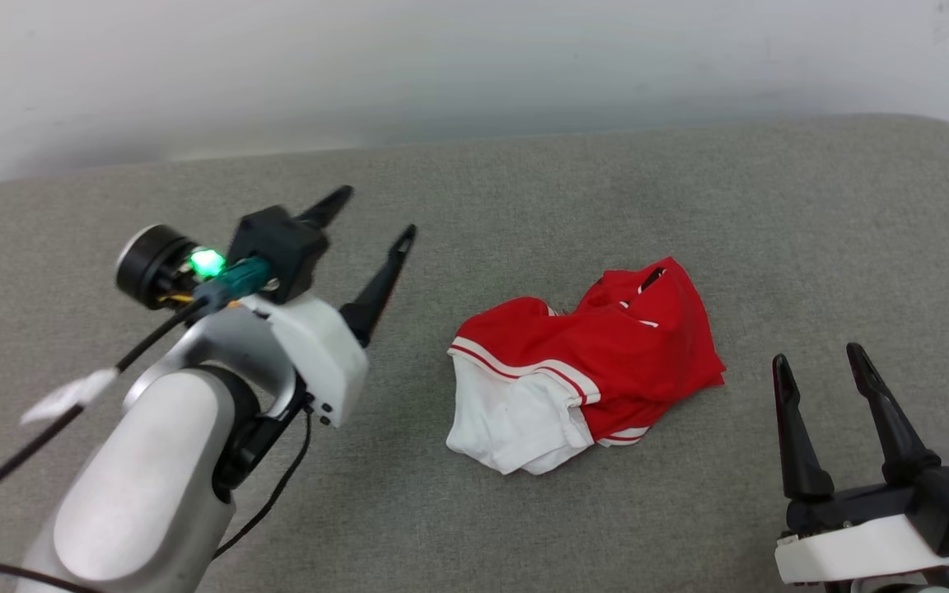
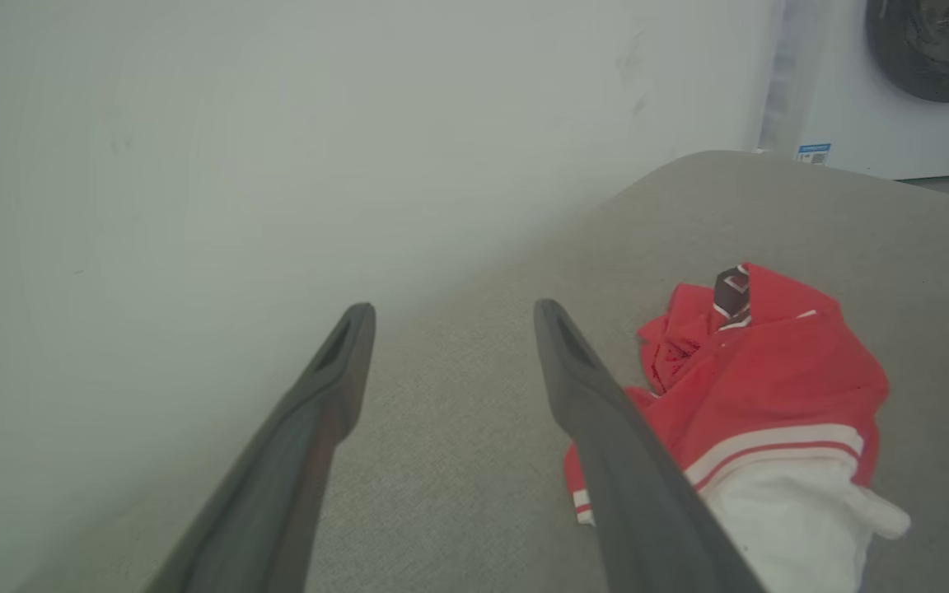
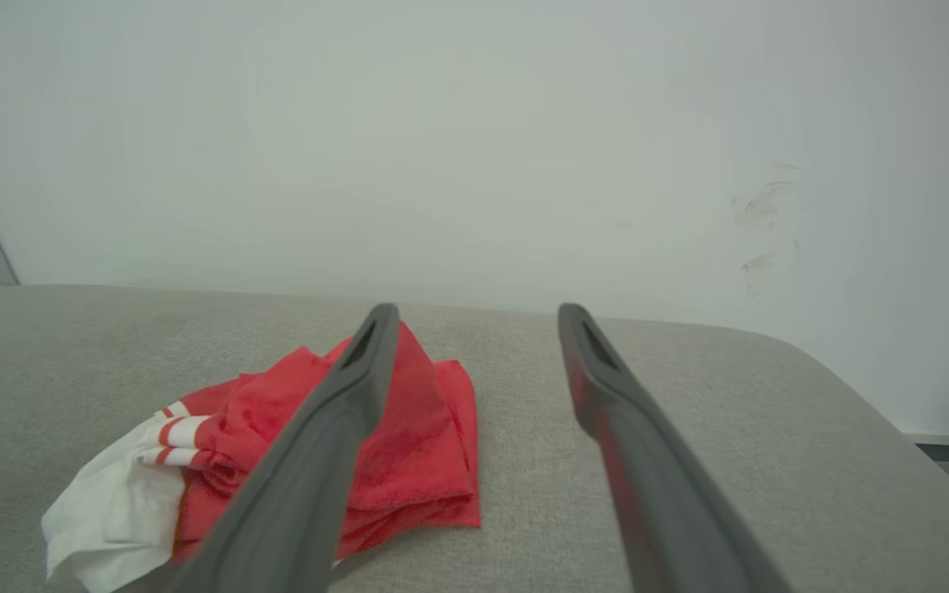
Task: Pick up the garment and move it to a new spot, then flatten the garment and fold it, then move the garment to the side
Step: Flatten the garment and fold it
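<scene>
Garment (image 1: 586,362) was flanked by the left hand (image 1: 378,211) and right hand (image 1: 817,354), both spread and empty. It was crumpled near the table's (image 1: 524,206) middle. Soft, light cloth was judged best pinched at a raised red fold.

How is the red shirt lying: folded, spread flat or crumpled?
Crumpled. The shirt sits in a bunched heap on the grey pad, its red body creased over itself and a white sleeve poking out.
</scene>
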